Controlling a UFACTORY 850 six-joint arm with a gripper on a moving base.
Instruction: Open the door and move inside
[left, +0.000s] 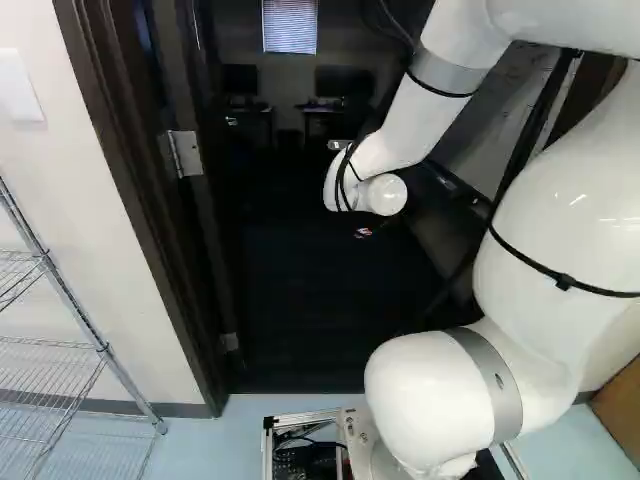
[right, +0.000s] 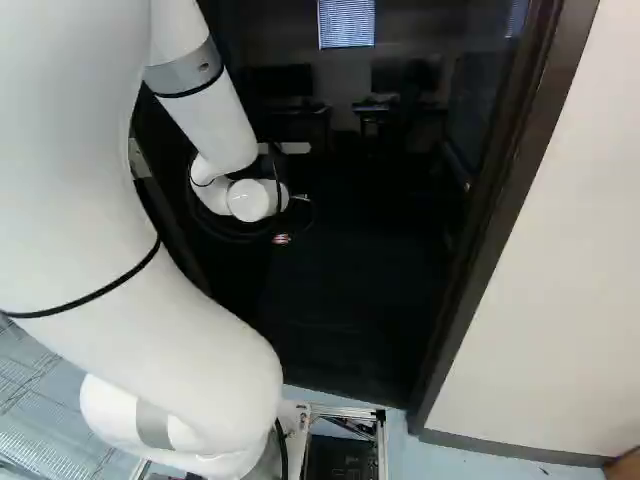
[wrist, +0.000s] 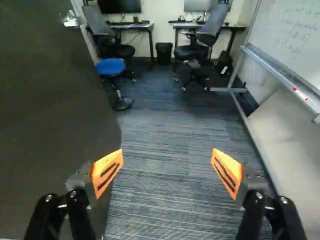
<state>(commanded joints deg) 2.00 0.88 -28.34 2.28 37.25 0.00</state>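
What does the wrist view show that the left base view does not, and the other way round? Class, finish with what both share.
Only the wrist view: the stool with a blue seat, and the handwriting on the whiteboard.

Only the left base view: the wire shelf, the window blinds, the hinge on the door frame, and the arm's white body.

Both: two desks with dark screens, at the far side of the room.
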